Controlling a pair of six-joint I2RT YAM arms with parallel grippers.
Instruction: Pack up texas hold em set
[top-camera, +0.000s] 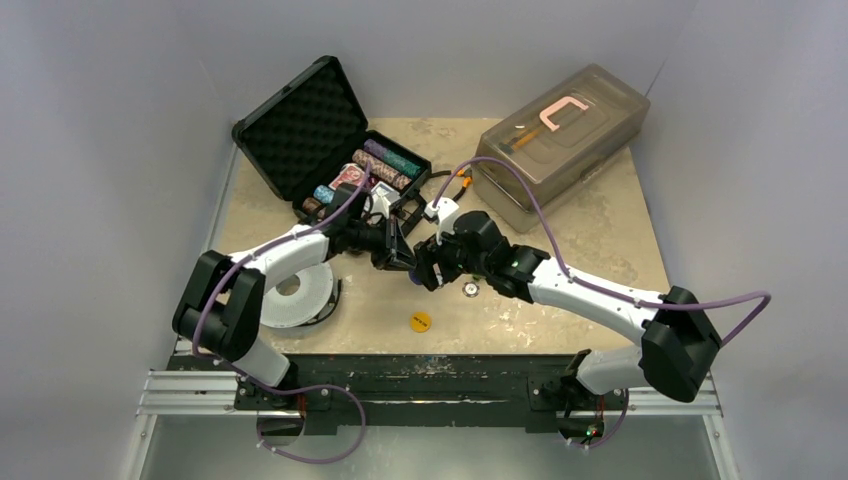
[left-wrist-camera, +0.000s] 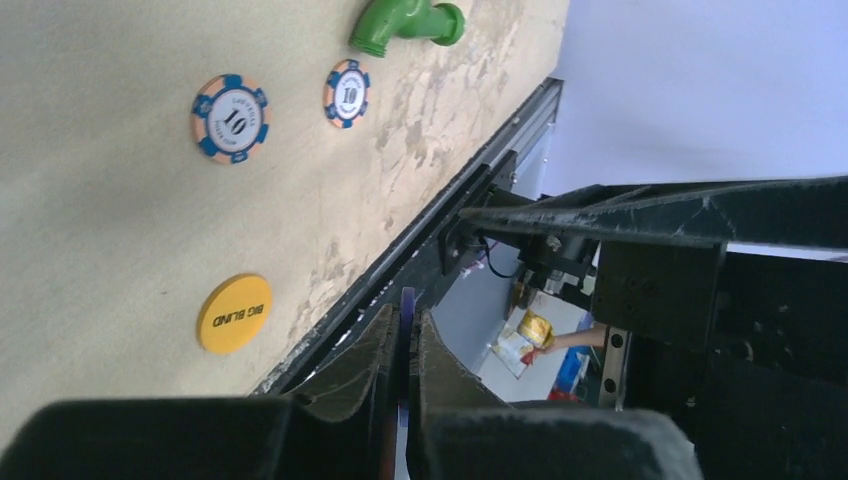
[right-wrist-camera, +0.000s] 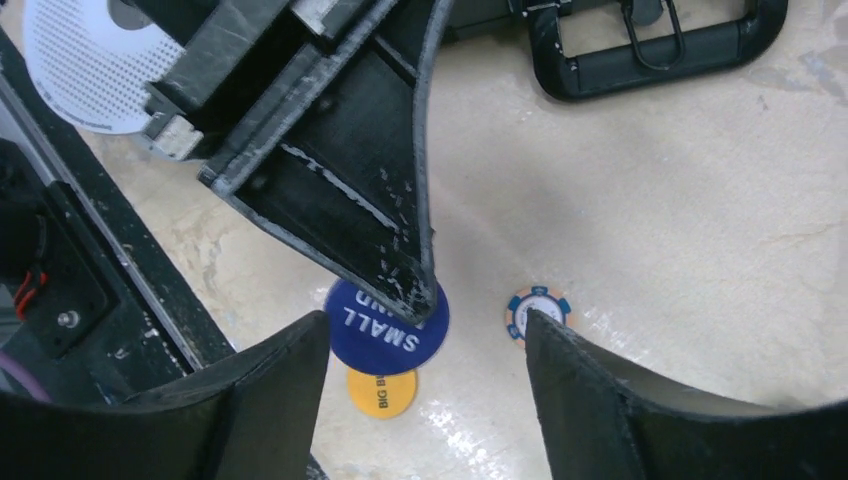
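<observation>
Currently | left gripper (top-camera: 398, 255) clamps narrow on the blue small-blind button (right-wrist-camera: 385, 335), disc held edge-on | right gripper (top-camera: 422, 270) spread wide, empty, just right of it | open case (top-camera: 300, 130) lies far-left of both; left arm nearer.

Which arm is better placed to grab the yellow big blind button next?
Right. The right hand is open, with the yellow button in view on the table between its fingers. The left hand is shut on the blue small blind button.
</observation>
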